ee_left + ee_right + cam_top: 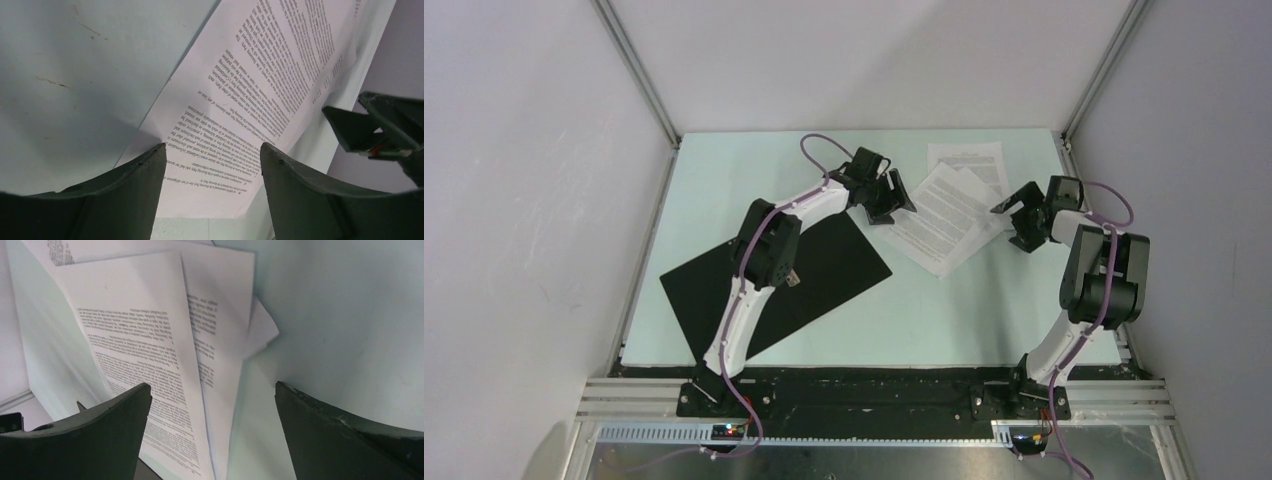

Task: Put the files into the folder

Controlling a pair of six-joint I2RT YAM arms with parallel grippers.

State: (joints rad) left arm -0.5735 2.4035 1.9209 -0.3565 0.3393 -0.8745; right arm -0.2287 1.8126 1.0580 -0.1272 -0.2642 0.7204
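The files (942, 213) are white printed sheets lying overlapped and fanned on the pale table at the back, right of centre. The folder (824, 270) lies open and flat at the left, black inside up, partly under my left arm. My left gripper (886, 195) is open and empty at the sheets' left edge; its wrist view shows the top sheet (260, 75) between and beyond the open fingers (212, 150). My right gripper (1021, 215) is open and empty at the sheets' right edge; its view (212, 390) shows the overlapped sheets (140, 340) just ahead.
One more printed sheet (969, 160) pokes out behind the pile toward the back wall. White walls with metal posts close in the table on three sides. The right gripper (380, 130) shows at the right of the left wrist view.
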